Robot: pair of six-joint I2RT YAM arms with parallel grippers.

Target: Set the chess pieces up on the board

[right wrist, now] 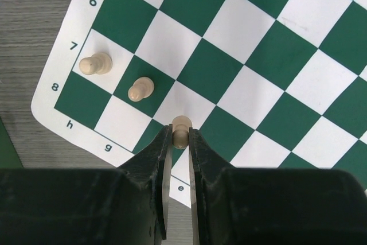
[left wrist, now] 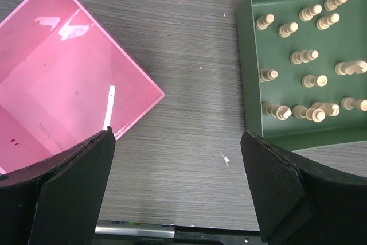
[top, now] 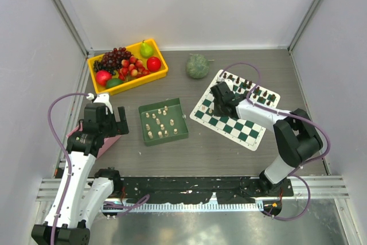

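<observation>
Your right gripper [right wrist: 179, 136] is clamped on one cream chess piece [right wrist: 181, 123], held upright between the fingers with only its head showing above them. It hangs low over the board [right wrist: 258, 55] near the lettered edge, one file along from the two cream pieces already standing [right wrist: 94, 63] [right wrist: 140, 89]. The fingers hide its base, so you cannot tell whether it touches the mat. I judge that you are in the placing step and continuing that row. Next, get the base flat inside a single square, part the fingers just enough to free it, and lift straight up so neither finger clips its neighbour. The dark pieces [top: 252, 87] line the board's far side, well apart from this corner. Your left gripper [left wrist: 176, 142] stands wide open and empty over bare table, between the pink tray [left wrist: 69, 84] and the green tray [left wrist: 248, 73]. Many cream pieces [left wrist: 304, 57] stand upright there, so most of the job remains.
</observation>
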